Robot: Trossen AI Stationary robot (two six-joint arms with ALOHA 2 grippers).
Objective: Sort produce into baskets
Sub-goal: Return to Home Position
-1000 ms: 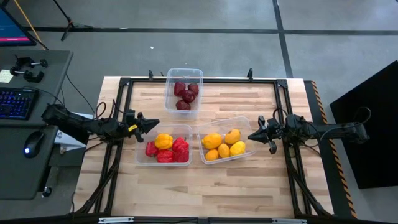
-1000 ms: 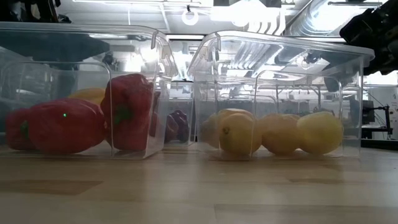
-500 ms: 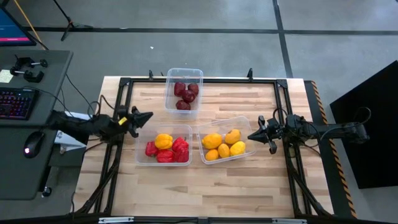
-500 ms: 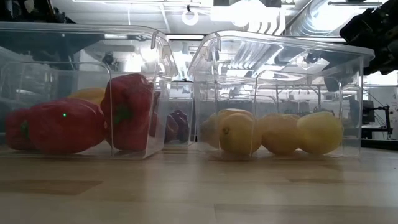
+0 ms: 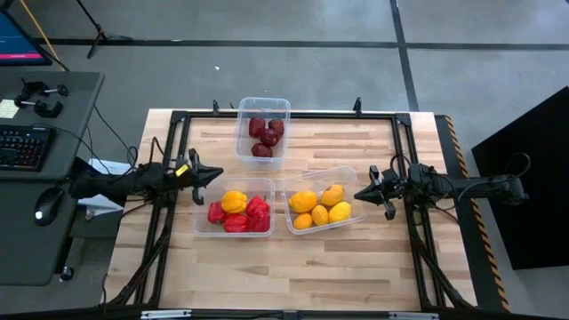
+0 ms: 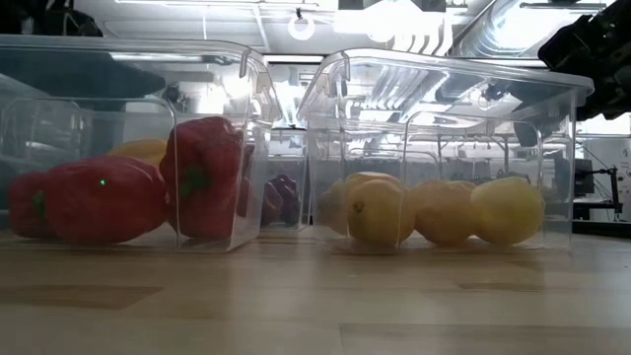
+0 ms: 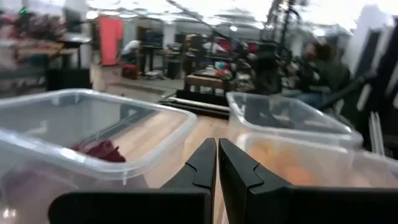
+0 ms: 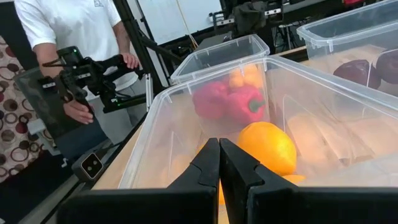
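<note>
Three clear tubs stand on the wooden table. The far tub (image 5: 262,127) holds dark maroon pieces (image 5: 266,136). The near left tub (image 5: 236,207) holds red peppers (image 5: 249,213) and a yellow piece (image 5: 234,201). The near right tub (image 5: 320,209) holds yellow and orange pieces (image 5: 320,208). My left gripper (image 5: 219,174) is shut and empty, above the table just left of the near left tub; its wrist view (image 7: 217,149) shows the fingers together. My right gripper (image 5: 357,195) is shut and empty beside the near right tub's right wall (image 8: 219,149).
A dark frame (image 5: 267,114) runs around the table's edges. A desk with keyboard (image 5: 22,147) and mouse stands left of the table. A person in a white shirt (image 8: 74,37) holding a device stands beyond the table's left side. Bare wood (image 5: 293,271) lies along the near edge.
My left gripper has drawn back a little toward the table's left edge and turned slightly about its own axis, staying shut. The tubs and the produce have kept their places.
</note>
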